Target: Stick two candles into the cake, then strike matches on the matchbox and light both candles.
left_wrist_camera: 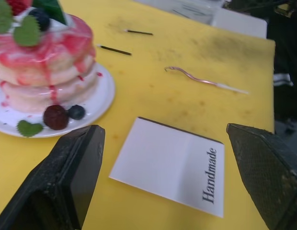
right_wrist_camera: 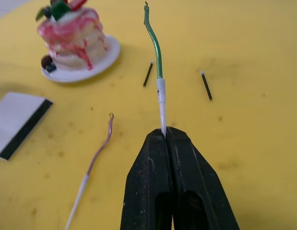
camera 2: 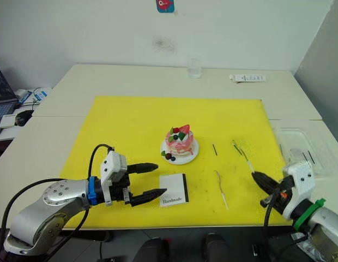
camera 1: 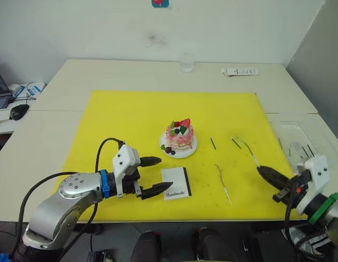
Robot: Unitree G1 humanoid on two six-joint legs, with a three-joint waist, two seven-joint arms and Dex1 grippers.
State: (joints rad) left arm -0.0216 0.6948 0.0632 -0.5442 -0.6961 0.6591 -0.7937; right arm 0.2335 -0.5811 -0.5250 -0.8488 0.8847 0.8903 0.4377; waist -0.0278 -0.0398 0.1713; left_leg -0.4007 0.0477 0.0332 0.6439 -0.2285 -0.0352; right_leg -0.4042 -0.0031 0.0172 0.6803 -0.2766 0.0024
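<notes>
The pink cake (camera 1: pixel 179 136) stands on its small white plate (camera 1: pixel 191 149) in the middle of the yellow mat. My right gripper (right_wrist_camera: pixel 165 136) is shut on the white stick end of the green candle (right_wrist_camera: pixel 155 48), which points toward the cake. The pink candle (camera 1: pixel 222 180) lies loose on the mat left of that gripper. Two dark matches (camera 1: pixel 212 143) (camera 1: pixel 235 143) lie right of the cake. The white matchbox (camera 1: pixel 176 183) lies in front of the cake. My left gripper (camera 1: pixel 156 176) is open just left of it, touching nothing.
A yellow mat (camera 1: pixel 131 120) covers the table's middle. At the far edge stand a glass (camera 1: pixel 186 63) and a white power strip. A clear plastic tray (camera 1: pixel 300 139) with dark sticks lies at the right. A mouse (camera 1: pixel 19 112) sits far left.
</notes>
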